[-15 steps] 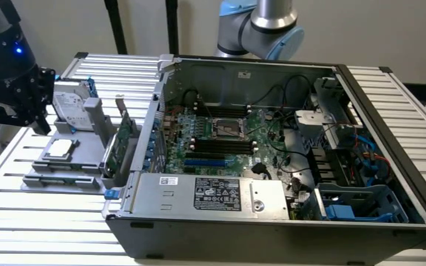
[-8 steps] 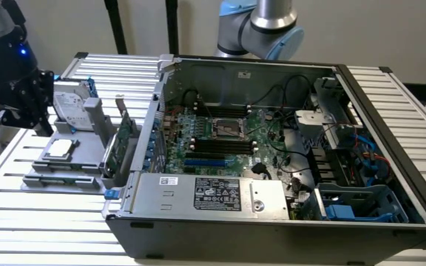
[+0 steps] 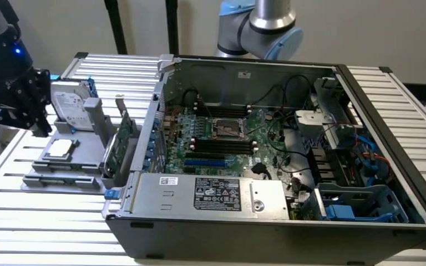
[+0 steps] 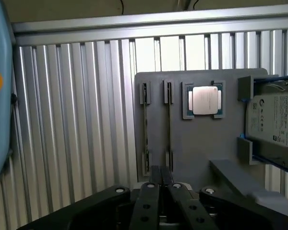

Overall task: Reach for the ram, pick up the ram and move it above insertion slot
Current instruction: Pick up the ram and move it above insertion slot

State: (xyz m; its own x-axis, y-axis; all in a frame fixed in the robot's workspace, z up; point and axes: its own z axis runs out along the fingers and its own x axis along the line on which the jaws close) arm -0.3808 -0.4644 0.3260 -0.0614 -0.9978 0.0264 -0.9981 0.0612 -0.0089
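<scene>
At the exterior view's left, your gripper (image 3: 28,117) hangs over the near end of the grey fixture tray (image 3: 39,180), well apart from the open computer case (image 3: 390,127). From the wrist view, you see its fingertips (image 4: 155,173) drawn close together with nothing between them, just off one end of the ram (image 4: 169,124). The ram stands on edge in its holder on the tray, untouched. A second stick (image 4: 145,124) stands parallel just beside it. A processor chip (image 4: 205,99) lies flat in its pocket beside the two sticks, and a hard drive (image 4: 273,124) sits past that. In the exterior view, an expansion card (image 3: 120,145) stands upright between the tray and the case. Inside the case, the black memory slots (image 3: 224,145) on the motherboard (image 3: 265,124) lie below the processor socket (image 3: 228,128). The tray rests on a ribbed aluminium table (image 4: 77,120).
</scene>
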